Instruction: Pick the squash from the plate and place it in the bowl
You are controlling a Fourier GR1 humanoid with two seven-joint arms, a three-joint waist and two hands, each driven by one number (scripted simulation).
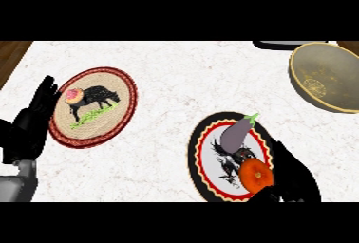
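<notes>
Bare counter (182, 80) btwn both plates & bowl (326, 76), no obstacles.

The squash (257, 174) I'm after is a round orange one, sitting low on the right side of the black-rimmed plate (203, 161) at lower right of the frame. The bowl (329, 76), a deep golden-tan one tilted so I see into it, is at the upper right edge, well apart from the plate.
</notes>
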